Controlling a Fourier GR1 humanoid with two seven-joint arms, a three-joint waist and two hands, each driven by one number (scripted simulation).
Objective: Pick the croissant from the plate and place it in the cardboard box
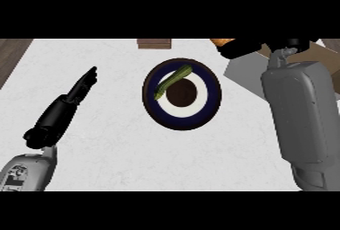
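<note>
The plate [150, 105], with a dark blue rim, a white ring and a brown centre, lies in the middle of the counter. On it rests only a green courgette [171, 81]. My right hand [247, 46] is at the top right, curled round the orange croissant [222, 42], of which just an end shows. The hand holds it just left of the far end of the cardboard box [240, 72], which my right forearm largely hides. At the left my left hand [81, 86] rests open, fingers straight and pointing away.
A small brown block [154, 43] sits at the counter's far edge above the plate. Wooden floor [12, 54] shows past the counter's left edge. White counter [166, 157] stretches between the two arms.
</note>
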